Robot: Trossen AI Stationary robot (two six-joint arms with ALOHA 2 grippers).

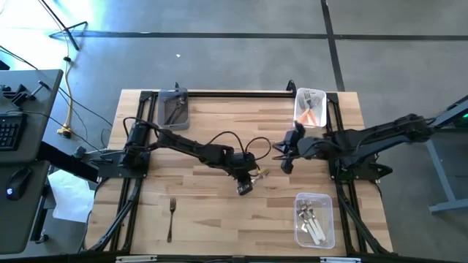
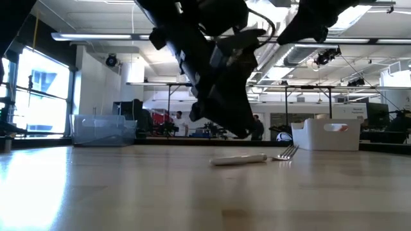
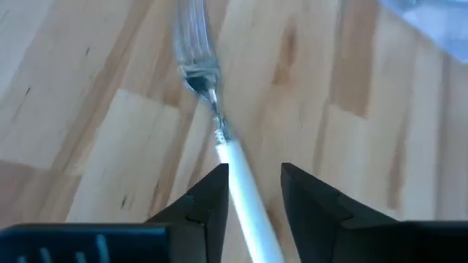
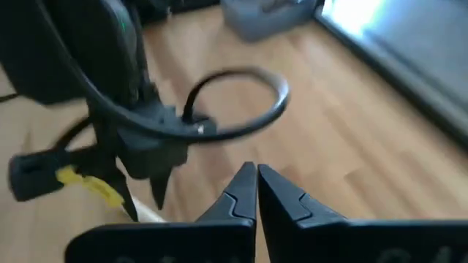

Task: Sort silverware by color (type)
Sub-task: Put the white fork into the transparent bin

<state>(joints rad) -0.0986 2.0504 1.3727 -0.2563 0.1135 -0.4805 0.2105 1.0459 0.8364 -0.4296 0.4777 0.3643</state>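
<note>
A dark-handled fork [image 1: 171, 218] lies alone on the wooden desk [image 1: 219, 212] toward 7 o'clock, well apart from everything else. At 11 o'clock a grey bin [image 1: 174, 107] holds dark forks. Near the desk's middle the left gripper [image 1: 246, 186] points down over a white-handled fork [image 3: 235, 174] lying flat on the wood; its jaws stand partly open, one on either side of the white handle, not closed on it. Just toward 3 o'clock from there the right gripper [image 1: 285, 165] hovers with its jaws pressed together, holding nothing. A bin [image 1: 310, 107] at 1 o'clock holds salmon-orange forks, and a clear bin [image 1: 314, 219] at 5 o'clock holds white-handled forks.
</note>
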